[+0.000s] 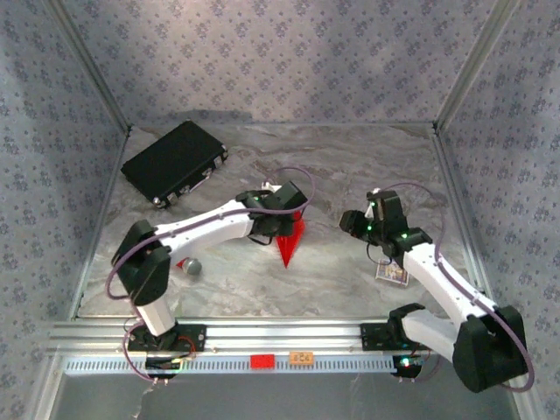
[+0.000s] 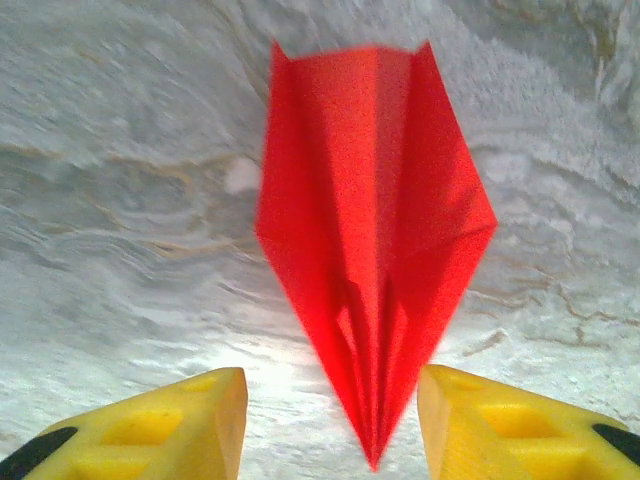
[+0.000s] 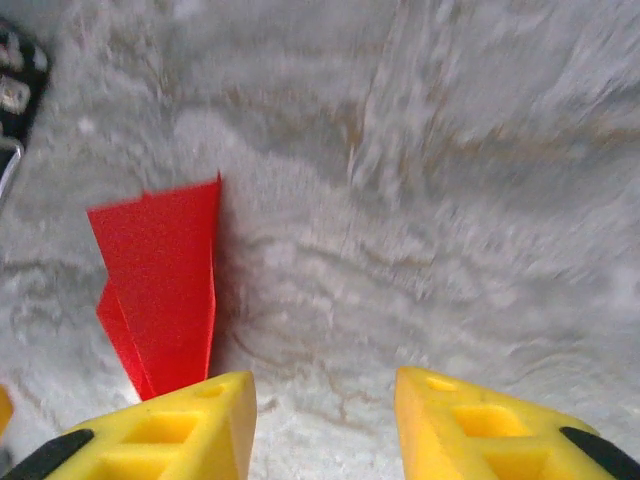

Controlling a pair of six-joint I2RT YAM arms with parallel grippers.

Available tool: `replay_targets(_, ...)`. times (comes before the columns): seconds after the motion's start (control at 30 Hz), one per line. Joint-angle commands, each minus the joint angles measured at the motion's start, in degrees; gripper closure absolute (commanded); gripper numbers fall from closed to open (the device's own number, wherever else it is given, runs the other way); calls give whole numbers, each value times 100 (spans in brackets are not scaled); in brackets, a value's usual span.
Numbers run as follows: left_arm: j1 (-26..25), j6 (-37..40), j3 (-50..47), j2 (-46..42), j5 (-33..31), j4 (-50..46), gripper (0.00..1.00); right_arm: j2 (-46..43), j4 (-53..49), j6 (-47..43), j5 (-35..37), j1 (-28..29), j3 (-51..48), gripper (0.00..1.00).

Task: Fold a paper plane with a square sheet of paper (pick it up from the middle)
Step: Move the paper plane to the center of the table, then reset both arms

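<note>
You see the paper plane (image 2: 375,250) lying flat on the marble-patterned bench (image 1: 350,166), about in the middle and a little to the left. It is a narrow red dart with a centre crease. Its sharp nose points to the near edge and its wide tail to the far side.

In the top view the tail is hidden under the left tool (image 1: 289,214), which hangs just over it. In the left wrist view the two yellow fingers (image 2: 175,425) of this tool are spread. The nose of the plane lies in the gap between them with bare bench on each side, so they pinch nothing. The fingertips do not touch the bench.

The right tool (image 1: 352,222) is to the right of the plane, near it but apart from it. Its yellow fingers (image 3: 490,425) are spread too, and between them you see bare bench. In the right wrist view the plane is at the left, and its nose goes behind the finger on that side.

The black case (image 1: 175,164) lies at the far left of the bench, well apart from the plane. A small red-and-grey round object (image 1: 188,265) rests near the left arm, to the left of the plane. A tiny red block (image 1: 262,360) sits on the metal rail (image 1: 105,332) at the near edge, between the two arm bases.
</note>
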Motion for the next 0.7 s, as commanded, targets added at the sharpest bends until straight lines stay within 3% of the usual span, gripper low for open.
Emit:
replay_targets(0.0, 376, 512, -502, -497, -609, 351, 49, -376, -580, -545, 1479, -49, 377, 46)
replay_targets(0.17, 1135, 1227, -1646, -1484, -1142, 1247, 35, -461, -320, -1416, 3208, -197, 468, 32)
replay_targets(0.23, 1582, 1553, -2113, -1852, -1360, 1645, 27, -287, 186, -2021, 3506, -343, 226, 25)
replay_targets(0.33, 2234, 1954, -2660, -2273, -1970, 2086, 25, 222, 940, -2632, 3674, -676, -90, 22)
replay_targets(0.4, 2644, 2324, -2981, -2514, -2259, 2466, 23, 609, 1422, -2803, 3449, -961, -219, 21)
replay_targets(0.57, 3537, 3904, -4258, -2920, -1622, 4668, 19, 1499, 3279, -3108, 2608, -1454, -771, 21)
replay_targets(0.67, 3954, 3988, -4529, -3058, -1080, 5123, 16, 1990, 4398, -3546, 2208, -1491, -988, 22)
